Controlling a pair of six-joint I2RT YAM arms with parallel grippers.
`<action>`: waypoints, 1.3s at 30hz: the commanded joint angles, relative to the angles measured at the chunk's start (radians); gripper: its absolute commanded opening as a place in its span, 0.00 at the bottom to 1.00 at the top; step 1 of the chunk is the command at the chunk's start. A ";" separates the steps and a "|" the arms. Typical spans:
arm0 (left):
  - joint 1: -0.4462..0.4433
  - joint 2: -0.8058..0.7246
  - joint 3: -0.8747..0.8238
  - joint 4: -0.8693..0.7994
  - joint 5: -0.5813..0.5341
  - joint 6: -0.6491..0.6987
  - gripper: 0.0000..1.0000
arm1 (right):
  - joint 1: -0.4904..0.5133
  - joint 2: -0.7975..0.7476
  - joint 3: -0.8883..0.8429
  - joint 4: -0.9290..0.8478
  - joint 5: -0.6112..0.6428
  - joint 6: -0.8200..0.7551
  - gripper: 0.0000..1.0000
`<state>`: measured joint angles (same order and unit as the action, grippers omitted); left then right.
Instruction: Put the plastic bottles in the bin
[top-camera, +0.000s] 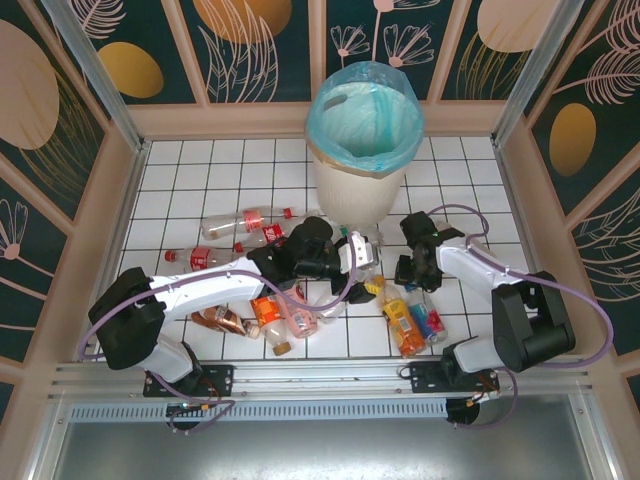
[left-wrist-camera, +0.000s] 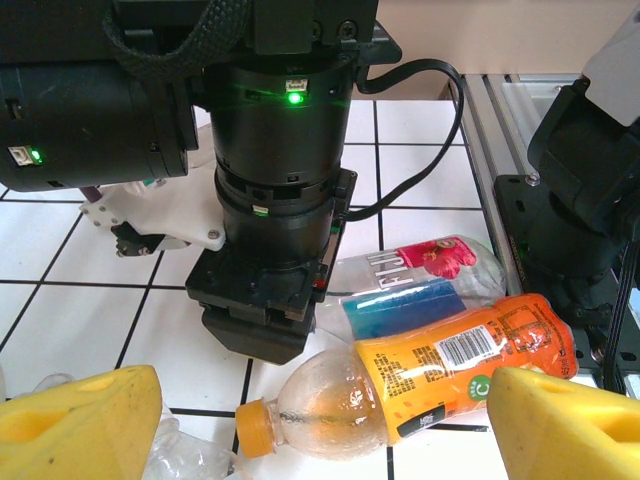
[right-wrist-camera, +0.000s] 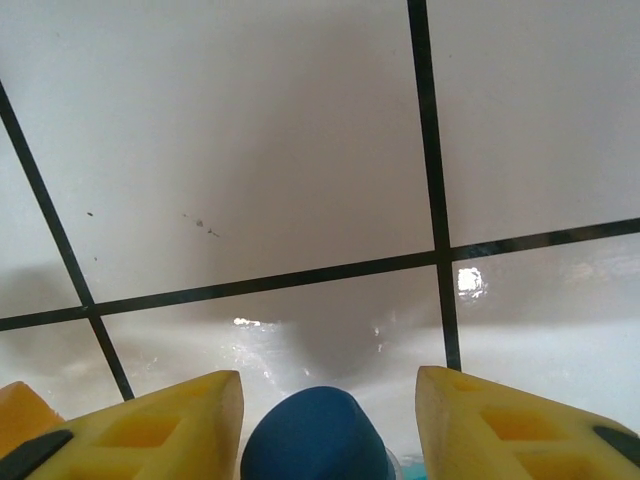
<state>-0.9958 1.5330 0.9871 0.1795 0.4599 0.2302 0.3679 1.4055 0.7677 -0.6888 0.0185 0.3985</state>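
The bin (top-camera: 360, 130) stands at the back centre, a cream basket lined with a light blue-green bag. Plastic bottles lie on the white tiles in front of it: three clear red-labelled ones (top-camera: 245, 222) at the left, orange and pink ones (top-camera: 285, 320) near the front, an orange one (top-camera: 400, 322) and a blue-labelled one (top-camera: 432, 322) at the right. My left gripper (left-wrist-camera: 320, 420) is open, its yellow fingers (left-wrist-camera: 80, 420) well above the tiles. My right gripper (right-wrist-camera: 330, 400) points down at the tiles, open, with a blue bottle cap (right-wrist-camera: 315, 440) between its fingers.
A clear bottle with a pink and blue label (left-wrist-camera: 430, 280) lies just to the right of the orange one. The right arm's black wrist (left-wrist-camera: 270, 200) hangs close over both. A brown bottle (top-camera: 220, 320) lies front left. A wooden frame (top-camera: 128, 190) walls the tiled floor.
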 joint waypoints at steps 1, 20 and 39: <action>-0.004 0.010 -0.008 0.020 0.006 -0.014 0.85 | -0.008 0.013 0.038 -0.034 0.035 0.005 0.46; -0.004 0.010 -0.009 0.021 0.007 -0.010 0.85 | 0.009 -0.014 0.054 -0.079 0.027 -0.003 0.57; -0.004 0.026 -0.009 0.023 0.015 -0.018 0.85 | 0.090 0.044 0.093 -0.146 -0.019 -0.049 0.57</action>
<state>-0.9958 1.5497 0.9871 0.1802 0.4633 0.2230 0.4435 1.4246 0.8425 -0.8051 0.0063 0.3637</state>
